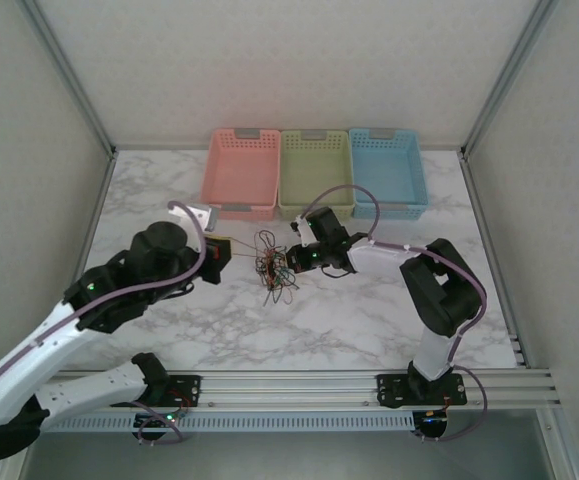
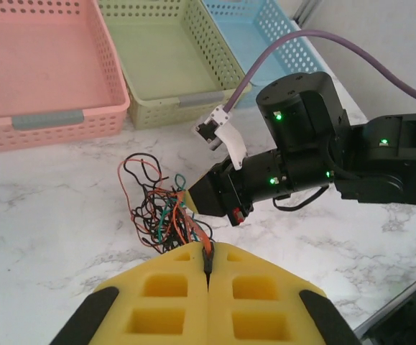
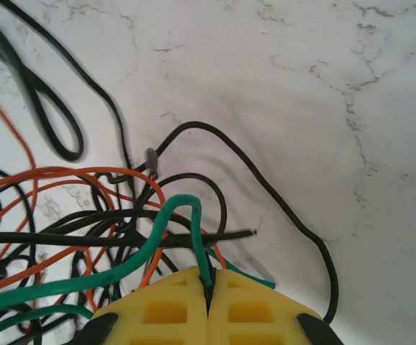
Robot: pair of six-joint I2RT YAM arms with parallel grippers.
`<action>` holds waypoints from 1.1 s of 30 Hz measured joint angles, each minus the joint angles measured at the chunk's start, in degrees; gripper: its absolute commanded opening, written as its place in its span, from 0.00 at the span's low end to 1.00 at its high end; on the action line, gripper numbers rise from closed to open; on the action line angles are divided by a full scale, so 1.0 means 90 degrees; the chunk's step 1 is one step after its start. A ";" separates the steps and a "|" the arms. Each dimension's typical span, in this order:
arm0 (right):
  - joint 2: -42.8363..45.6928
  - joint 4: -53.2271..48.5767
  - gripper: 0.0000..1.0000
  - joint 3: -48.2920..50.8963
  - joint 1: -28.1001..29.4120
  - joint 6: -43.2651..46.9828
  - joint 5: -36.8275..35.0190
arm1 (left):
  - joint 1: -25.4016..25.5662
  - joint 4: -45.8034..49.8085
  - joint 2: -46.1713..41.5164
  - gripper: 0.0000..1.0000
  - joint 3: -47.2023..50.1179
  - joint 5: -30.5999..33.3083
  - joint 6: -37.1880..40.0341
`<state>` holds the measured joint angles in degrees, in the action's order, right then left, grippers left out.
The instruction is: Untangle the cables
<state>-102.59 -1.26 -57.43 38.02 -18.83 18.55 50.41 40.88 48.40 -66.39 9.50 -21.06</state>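
Note:
The cables (image 1: 273,266) lie as a small knot of thin red, green and black wires on the marble table, between the two arms. My left gripper is held up off to the left of the knot; its yellow fingers (image 2: 166,295) are shut on a red wire (image 2: 197,231) and its black end. My right gripper (image 1: 291,262) comes in from the right. In the right wrist view its yellow fingers (image 3: 175,309) pinch a green wire (image 3: 193,215) that arches up out of the tangle (image 3: 85,223).
Three baskets stand side by side at the back: pink (image 1: 239,172), green (image 1: 315,172) and blue (image 1: 389,170). An aluminium rail (image 1: 299,385) runs along the near edge.

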 measured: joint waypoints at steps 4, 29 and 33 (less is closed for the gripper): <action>-0.0002 -0.0104 0.00 -0.0051 -0.0019 -0.0097 -0.0041 | 0.0000 0.0240 -0.0347 0.00 -0.0204 0.0012 0.0005; 0.1518 -0.0136 0.00 0.1406 -0.1698 -0.0843 -0.1382 | 0.0000 0.1508 -0.1039 0.00 -0.1647 0.2346 0.0175; 0.1513 -0.0153 0.00 0.1406 -0.1741 -0.0860 -0.1455 | 0.0000 0.1715 -0.1025 0.00 -0.1741 0.2518 0.0270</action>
<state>-88.97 -2.63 -44.77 22.35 -26.57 5.45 50.41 56.31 39.18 -82.06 32.16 -18.63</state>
